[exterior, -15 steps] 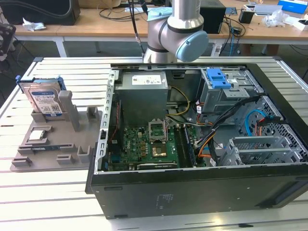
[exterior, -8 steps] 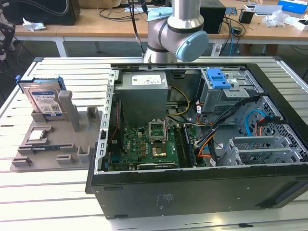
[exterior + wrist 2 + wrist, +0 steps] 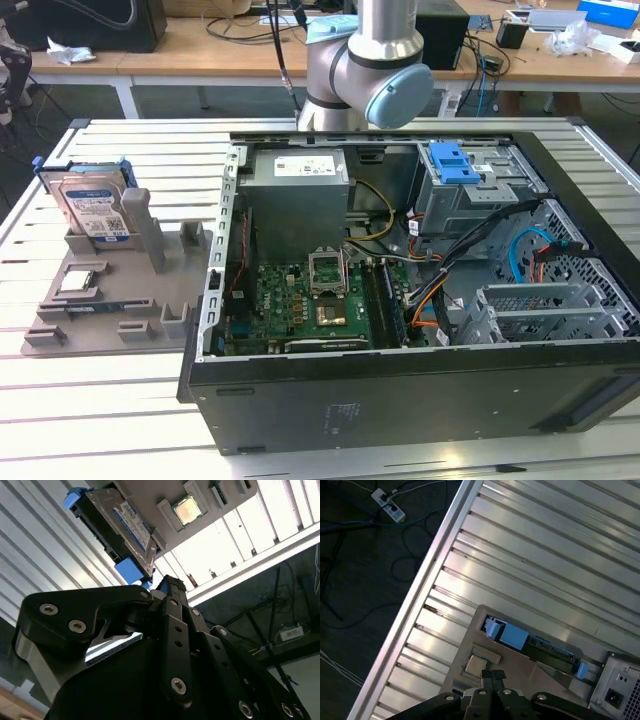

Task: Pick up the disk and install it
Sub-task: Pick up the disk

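Note:
The disk [image 3: 95,205] stands on edge in a slot of the grey holder tray [image 3: 100,325] at the exterior view's left. Its white-and-blue label faces outward and a blue bracket frames it. In the first wrist view the disk [image 3: 545,650] shows edge-on, with blue bracket ends on either side. My gripper [image 3: 492,674] hangs well above the tray, shut, with nothing between its fingers. In the second wrist view the gripper [image 3: 167,582] points toward the disk [image 3: 117,527] from a distance.
An open computer case [image 3: 400,390] lies on the slatted metal table [image 3: 100,420], with a motherboard, cables and a blue-latched drive bay [image 3: 450,160]. A small square silver chip [image 3: 80,283] rests on the tray. The table edge [image 3: 420,600] drops to a floor strewn with cables.

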`<state>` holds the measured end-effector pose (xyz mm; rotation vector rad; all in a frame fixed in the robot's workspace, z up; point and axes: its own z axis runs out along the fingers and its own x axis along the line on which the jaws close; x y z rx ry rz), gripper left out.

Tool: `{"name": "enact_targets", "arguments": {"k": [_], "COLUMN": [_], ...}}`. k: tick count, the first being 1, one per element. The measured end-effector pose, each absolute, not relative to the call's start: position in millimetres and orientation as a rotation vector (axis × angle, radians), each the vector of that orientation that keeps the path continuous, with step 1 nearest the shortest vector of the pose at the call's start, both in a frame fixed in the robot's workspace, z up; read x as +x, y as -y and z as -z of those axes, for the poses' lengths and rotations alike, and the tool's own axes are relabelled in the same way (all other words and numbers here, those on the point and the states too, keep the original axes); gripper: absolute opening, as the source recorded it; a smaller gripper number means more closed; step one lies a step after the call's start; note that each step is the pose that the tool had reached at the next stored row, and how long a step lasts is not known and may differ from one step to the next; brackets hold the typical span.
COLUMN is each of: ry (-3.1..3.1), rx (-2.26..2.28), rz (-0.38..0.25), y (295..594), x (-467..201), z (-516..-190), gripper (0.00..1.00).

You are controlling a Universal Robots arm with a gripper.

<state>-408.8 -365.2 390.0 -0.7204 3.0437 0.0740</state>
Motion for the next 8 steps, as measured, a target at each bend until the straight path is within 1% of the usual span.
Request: {"name": "enact_targets", "arguments": {"k": [8], "ry": [-2.932], "rx": [-1.107], "rz": [-0.076], "y": [365.2], "x": [-408.8], "z": [-390.0], "gripper": [0.11]}}
